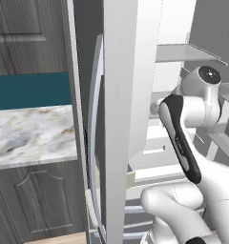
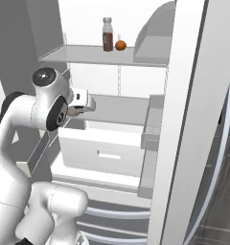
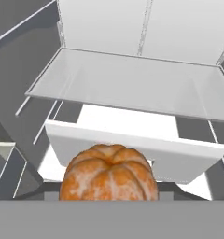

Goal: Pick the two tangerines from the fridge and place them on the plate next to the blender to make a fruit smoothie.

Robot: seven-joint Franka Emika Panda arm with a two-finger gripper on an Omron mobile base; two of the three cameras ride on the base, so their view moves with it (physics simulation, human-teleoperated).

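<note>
Inside open fridge (image 2: 118, 103): claw (image 2: 77, 111) closed on tangerine (image 3: 109, 174); second tangerine (image 2: 120, 45) on upper shelf beside bottle (image 2: 107, 34).

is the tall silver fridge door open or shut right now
Open. The tall silver-grey fridge shows its white interior: a grey shelf carrying a brown bottle and a small orange tangerine, with a white drawer below.

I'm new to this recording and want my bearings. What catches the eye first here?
A big orange tangerine sits at the bottom of the hand view, right at the gripper, shut on it, above a white drawer. In the right base view, the open fridge holds a second tangerine beside a brown bottle on the upper shelf.
</note>
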